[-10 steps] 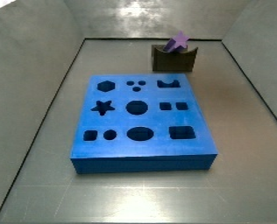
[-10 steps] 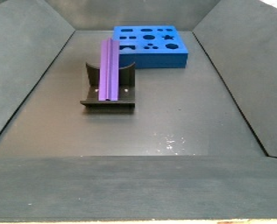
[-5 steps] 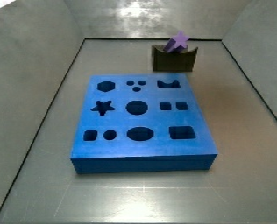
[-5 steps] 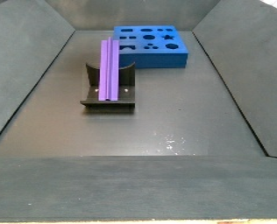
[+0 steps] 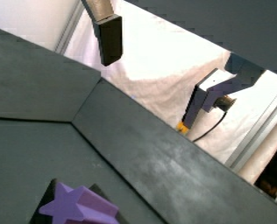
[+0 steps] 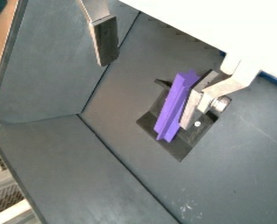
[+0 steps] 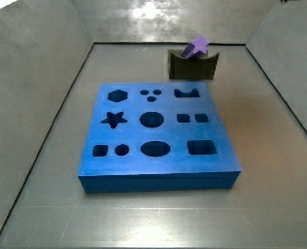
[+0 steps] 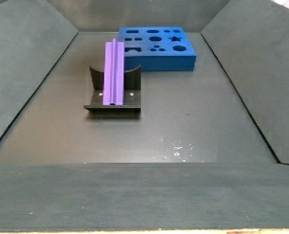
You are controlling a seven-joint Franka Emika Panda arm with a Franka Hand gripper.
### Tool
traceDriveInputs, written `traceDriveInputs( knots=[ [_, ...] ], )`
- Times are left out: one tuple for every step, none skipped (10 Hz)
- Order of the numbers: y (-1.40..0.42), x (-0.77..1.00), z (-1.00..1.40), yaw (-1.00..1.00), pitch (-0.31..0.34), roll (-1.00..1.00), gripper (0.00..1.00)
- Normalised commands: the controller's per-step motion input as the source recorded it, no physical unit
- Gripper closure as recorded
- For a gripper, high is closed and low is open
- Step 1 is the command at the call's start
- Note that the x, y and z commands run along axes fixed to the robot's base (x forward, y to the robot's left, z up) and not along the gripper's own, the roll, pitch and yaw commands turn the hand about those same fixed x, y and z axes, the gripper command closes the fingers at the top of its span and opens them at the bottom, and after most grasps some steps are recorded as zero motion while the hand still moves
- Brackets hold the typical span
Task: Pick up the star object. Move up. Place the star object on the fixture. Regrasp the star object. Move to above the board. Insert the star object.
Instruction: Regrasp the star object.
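- The light purple ridged star object (image 8: 114, 71) lies lengthwise in the notch of the small dark olive-brown fixture (image 8: 112, 97), shown in both side views (image 7: 198, 46).
- The fixture stands on the dark bench (image 8: 172, 128), near the large blue board (image 7: 156, 131) with dark cut-out holes; the holes hold nothing.
- The end effector (image 6: 165, 66) hangs high above the fixture, jaws spread wide, holding nothing.
- In a wrist view, one silver finger (image 6: 214, 91) covers part of the star object (image 6: 175, 105).
- In a wrist view, only one end of the star object (image 5: 73, 205) shows at the frame edge.
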Motion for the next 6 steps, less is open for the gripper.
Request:
traceDriveInputs(
  knots=[
    [-0.05,0.13,0.0,0.23,0.127,0.27,0.0],
    [-0.05,0.1,0.0,0.24,0.082,0.2,0.0],
    [-0.06,0.09,-0.01,0.23,0.05,0.18,0.0],
    [-0.06,0.1,-0.01,0.21,0.031,0.16,0.0],
    [0.04,0.04,-1.0,0.17,-0.033,0.19,0.0],
    [0.04,0.04,-1.0,0.14,-0.049,0.19,0.0]
  ],
)
